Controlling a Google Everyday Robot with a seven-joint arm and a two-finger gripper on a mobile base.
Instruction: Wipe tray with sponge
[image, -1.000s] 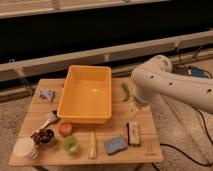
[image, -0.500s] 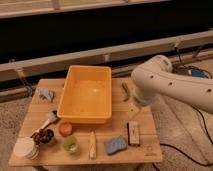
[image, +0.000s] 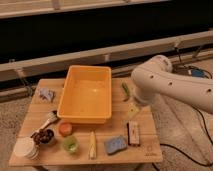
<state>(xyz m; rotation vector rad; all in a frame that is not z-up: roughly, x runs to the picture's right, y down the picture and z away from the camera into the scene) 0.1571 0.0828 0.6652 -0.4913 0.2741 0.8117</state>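
Note:
The orange-yellow tray (image: 87, 69) stands on the wooden table, left of centre. The blue sponge (image: 115, 144) lies flat near the table's front edge, below and right of the tray. My white arm reaches in from the right. My gripper (image: 134, 105) hangs at the arm's lower end, just right of the tray's right rim and well above the sponge in the picture. It is mostly hidden by the arm. I see nothing held in it.
A green pepper (image: 125, 90) lies right of the tray. A brown block (image: 133, 134) sits beside the sponge. A yellowish stick (image: 92, 145), green cup (image: 70, 144), orange cup (image: 65, 128), dark-filled bowl (image: 42, 136), white stack (image: 24, 147) and grey-blue cloth (image: 46, 93) lie at front and left.

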